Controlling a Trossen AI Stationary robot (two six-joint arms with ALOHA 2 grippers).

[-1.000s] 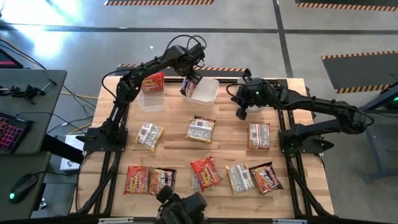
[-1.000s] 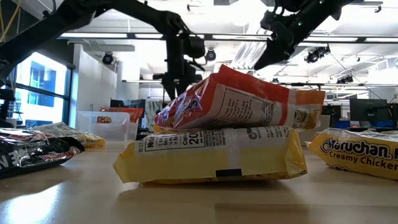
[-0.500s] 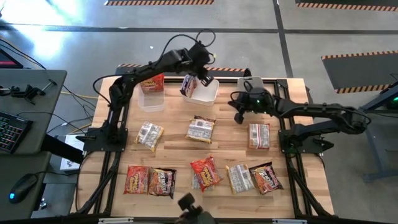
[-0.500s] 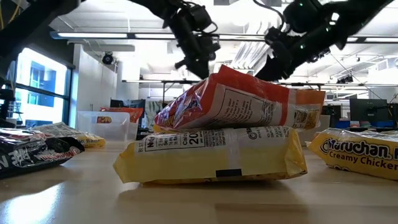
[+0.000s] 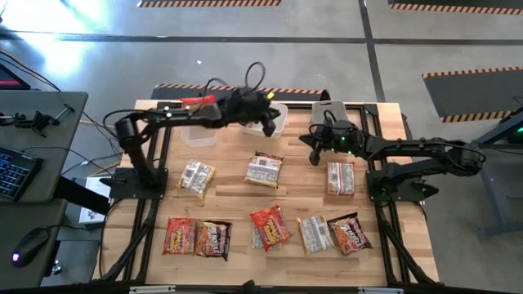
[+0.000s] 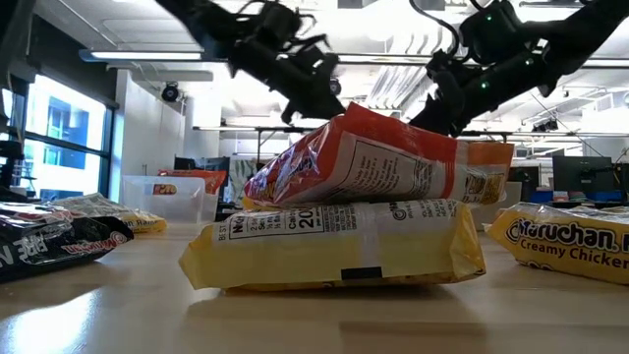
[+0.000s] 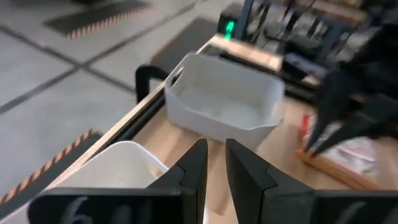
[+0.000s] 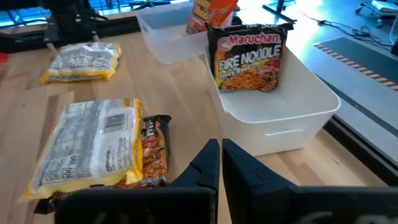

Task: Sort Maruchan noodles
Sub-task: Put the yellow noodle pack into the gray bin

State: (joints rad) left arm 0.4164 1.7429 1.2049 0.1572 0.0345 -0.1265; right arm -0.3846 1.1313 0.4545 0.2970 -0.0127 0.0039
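Your left pincer hung over the middle tub at the far edge of the counter, fingers nearly touching with only a slit between them, nothing in them. That tub held a dark Fire Noodle packet leaning upright against its wall. Beside it, the left tub had an orange packet standing in it.

Your right pincer sat squeezed shut and empty, hovering low near the right tub, which looked bare inside. Just beyond its fingertips lay a yellow packet stacked on a dark one, mid-counter, with another yellow packet further left and a red-orange one to the right.

Along the near edge you had a row waiting: a red-orange packet, a dark one, a red one lying on a yellow one, a yellow one and a dark one. A desk with a keyboard stood off to the left.
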